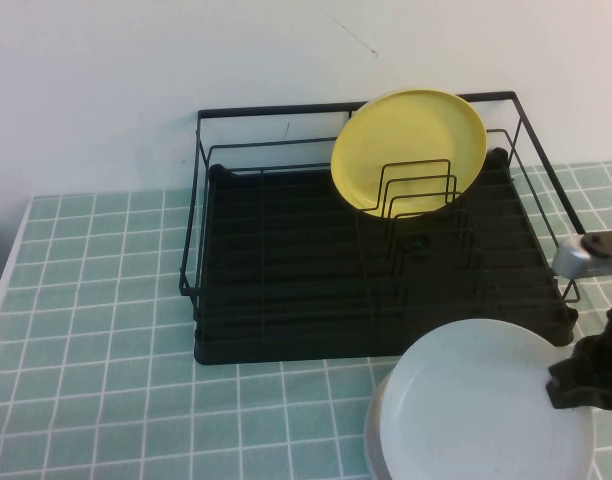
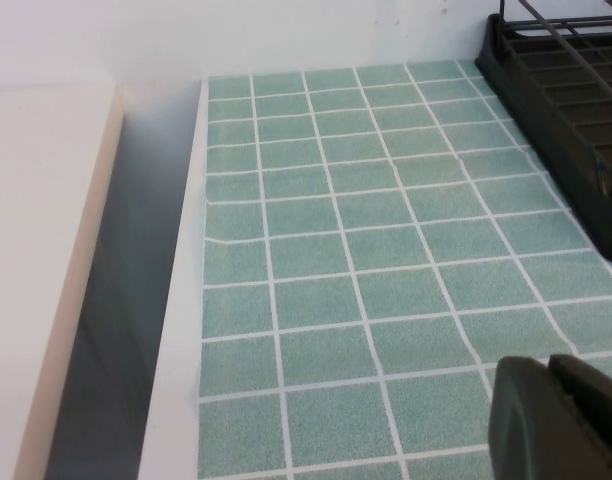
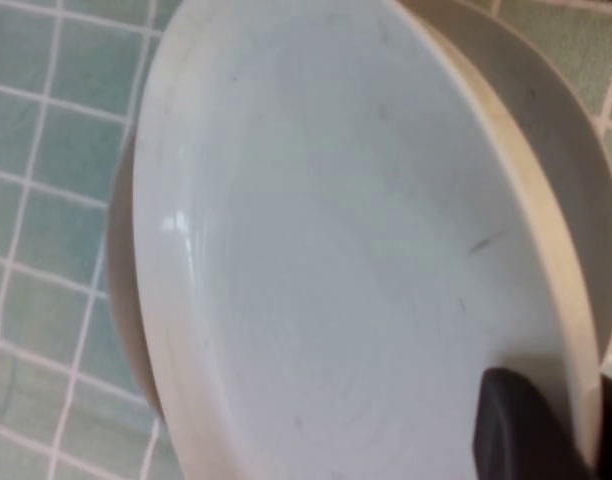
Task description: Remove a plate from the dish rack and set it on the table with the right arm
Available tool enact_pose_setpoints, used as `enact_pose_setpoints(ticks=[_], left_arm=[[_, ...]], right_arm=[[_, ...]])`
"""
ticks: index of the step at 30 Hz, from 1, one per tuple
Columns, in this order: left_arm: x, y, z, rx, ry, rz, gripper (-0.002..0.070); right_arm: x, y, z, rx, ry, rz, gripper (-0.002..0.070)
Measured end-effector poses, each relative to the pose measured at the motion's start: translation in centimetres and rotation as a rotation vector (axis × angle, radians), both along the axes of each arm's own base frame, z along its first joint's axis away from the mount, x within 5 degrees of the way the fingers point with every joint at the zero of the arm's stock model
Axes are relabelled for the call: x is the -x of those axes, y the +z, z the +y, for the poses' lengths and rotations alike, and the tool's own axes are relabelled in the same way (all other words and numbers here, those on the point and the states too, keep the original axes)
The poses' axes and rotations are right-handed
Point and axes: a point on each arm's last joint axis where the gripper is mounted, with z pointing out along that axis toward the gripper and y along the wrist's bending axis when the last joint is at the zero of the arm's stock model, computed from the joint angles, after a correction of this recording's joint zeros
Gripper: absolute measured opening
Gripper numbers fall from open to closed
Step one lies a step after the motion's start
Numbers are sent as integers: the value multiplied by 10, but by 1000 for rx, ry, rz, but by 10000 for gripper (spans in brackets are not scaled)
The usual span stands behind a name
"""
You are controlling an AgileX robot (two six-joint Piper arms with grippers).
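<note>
green tiled table (image 1: pixel 106 300), yellow plate (image 1: pixel 409 150) upright in dish rack (image 1: pixel 286 290)

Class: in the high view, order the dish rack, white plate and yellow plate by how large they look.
1. dish rack, clearly largest.
2. white plate, held by the right gripper, but nearer the camera.
3. yellow plate; true sizes may match.

yellow plate (image 1: pixel 409 147): upright in wire dividers, 1 o'clock | grey plate (image 1: pixel 376 440): flat, under another, 5 o'clock
</note>
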Motion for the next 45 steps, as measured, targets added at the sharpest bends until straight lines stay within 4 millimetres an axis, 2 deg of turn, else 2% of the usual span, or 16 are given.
enact_pose_setpoints(ticks=[7, 10, 15, 19, 22, 25, 28, 30, 32, 35, 37, 40, 45], left_arm=[[0, 0, 0, 3, 1, 0, -4], [0, 0, 0, 3, 1, 0, -4], [0, 0, 0, 3, 1, 0, -4], [0, 0, 0, 3, 1, 0, -4], [0, 0, 0, 3, 1, 0, -4], [0, 0, 0, 3, 1, 0, -4], [0, 0, 0, 3, 1, 0, -4], [0, 0, 0, 3, 1, 0, -4], [0, 0, 0, 3, 1, 0, -4], [0, 0, 0, 3, 1, 0, -4], [0, 0, 0, 3, 1, 0, -4], [0, 0, 0, 1, 0, 0, -4], [0, 0, 0, 1, 0, 0, -4]], right_arm=[[-12, -20, 3, -14, -62, 54, 95], [-13, -24, 2, 5, -54, 66, 178], [-13, -25, 0, 36, -35, 58, 405], [-13, -13, 0, 46, -11, 45, 462], [-13, 9, -3, 77, 10, 23, 470], [-8, 45, -10, 139, 41, -41, 432], [5, 85, -21, 224, 70, -132, 284], [21, 110, -31, 278, 71, -207, 139], [38, 126, -39, 315, 53, -273, 57], [69, 142, -51, 318, -5, -397, 16], [87, 138, -56, 300, -36, -474, 8], [111, 120, -61, 256, -77, -599, 1], [143, 68, -69, 216, -104, -698, -1]])
